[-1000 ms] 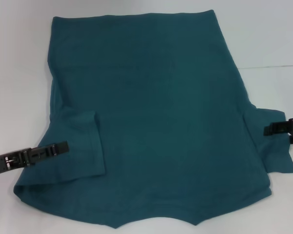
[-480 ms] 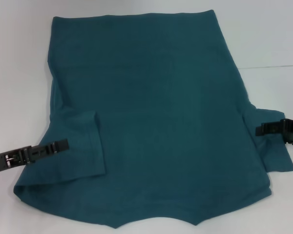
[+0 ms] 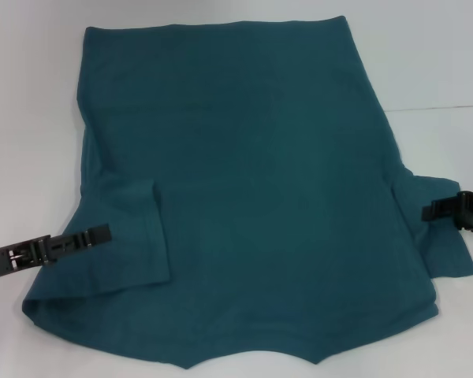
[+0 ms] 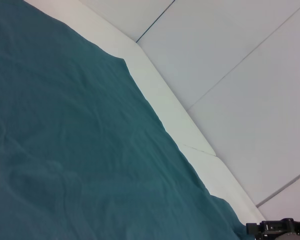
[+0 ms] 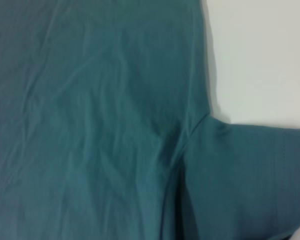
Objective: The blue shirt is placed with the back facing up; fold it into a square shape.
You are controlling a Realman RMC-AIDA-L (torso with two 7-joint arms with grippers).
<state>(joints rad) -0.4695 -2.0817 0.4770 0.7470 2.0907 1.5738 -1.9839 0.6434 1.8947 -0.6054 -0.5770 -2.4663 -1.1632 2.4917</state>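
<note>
The blue shirt lay spread flat on the white surface, its left sleeve folded inward. The left gripper rested over that sleeve; the right gripper sat at the right sleeve. Both grippers' jaws could be made out.

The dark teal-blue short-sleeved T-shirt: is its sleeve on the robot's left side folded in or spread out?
Folded in. On the dark teal-blue T-shirt, the left sleeve lies over the body; the right sleeve is spread on the table.
</note>
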